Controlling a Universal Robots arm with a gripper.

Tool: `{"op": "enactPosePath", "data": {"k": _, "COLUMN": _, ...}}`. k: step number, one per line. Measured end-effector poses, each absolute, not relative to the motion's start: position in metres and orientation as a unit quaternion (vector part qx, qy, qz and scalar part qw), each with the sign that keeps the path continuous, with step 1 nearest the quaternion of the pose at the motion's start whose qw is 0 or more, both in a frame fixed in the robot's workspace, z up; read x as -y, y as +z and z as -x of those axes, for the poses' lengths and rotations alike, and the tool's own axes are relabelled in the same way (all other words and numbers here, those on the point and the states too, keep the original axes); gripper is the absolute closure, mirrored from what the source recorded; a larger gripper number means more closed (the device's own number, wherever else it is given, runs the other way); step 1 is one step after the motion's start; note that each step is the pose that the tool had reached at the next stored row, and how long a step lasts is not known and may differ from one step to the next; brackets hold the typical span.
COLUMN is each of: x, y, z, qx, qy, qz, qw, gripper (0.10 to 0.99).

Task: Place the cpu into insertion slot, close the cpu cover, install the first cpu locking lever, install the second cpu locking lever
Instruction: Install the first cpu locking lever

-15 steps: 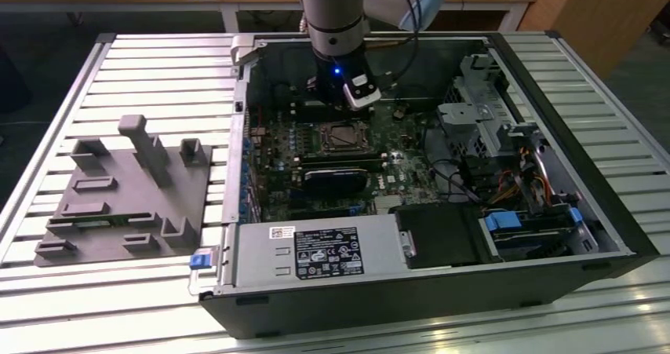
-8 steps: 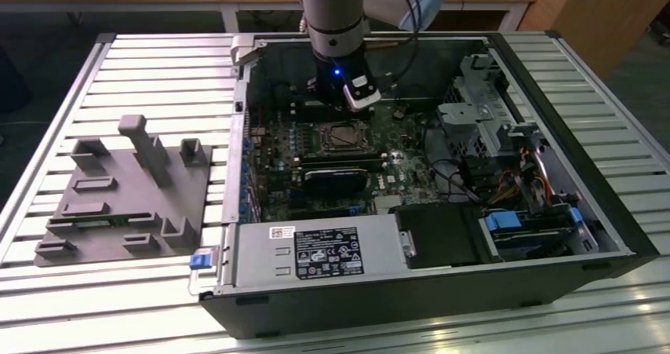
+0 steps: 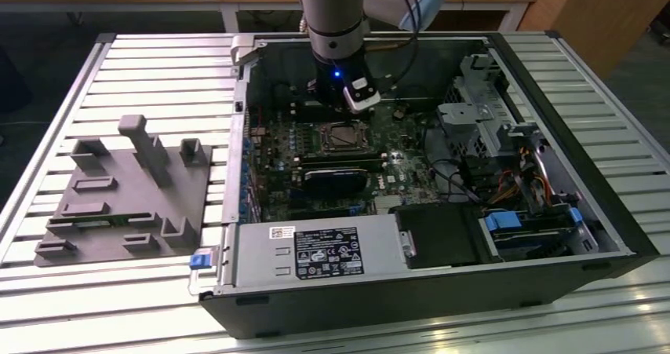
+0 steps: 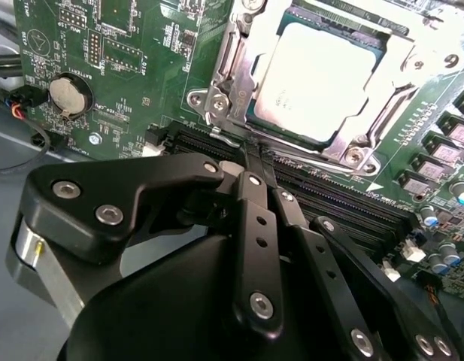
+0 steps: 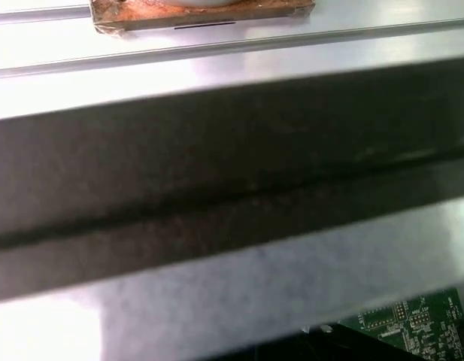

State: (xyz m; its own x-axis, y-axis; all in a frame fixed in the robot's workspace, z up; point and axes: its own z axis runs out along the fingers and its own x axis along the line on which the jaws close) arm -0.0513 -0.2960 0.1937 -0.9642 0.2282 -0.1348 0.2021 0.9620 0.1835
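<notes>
Open computer case (image 3: 314, 307) on slatted metal surface (image 3: 147, 63), gripper (image 4: 254, 154) inside with fingers drawn together, tips at rim of socket (image 4: 352, 154), cpu (image 4: 318, 79) seated there, cover (image 4: 243, 56) flat around it (lever pinch unclear), grey fixture (image 3: 125, 189) alongside.

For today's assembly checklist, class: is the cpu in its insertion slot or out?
In: the second wrist view shows the cpu lying flat inside the insertion slot, metal rim around it.
</notes>
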Motion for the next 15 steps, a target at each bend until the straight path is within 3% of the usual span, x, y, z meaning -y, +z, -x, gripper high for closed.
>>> {"op": "enactPosePath", "data": {"k": 15, "x": 0.296, "y": 0.205, "z": 0.051, "qx": -0.987, "qy": 0.085, "qz": -0.109, "qw": 0.078, "gripper": 0.98}}
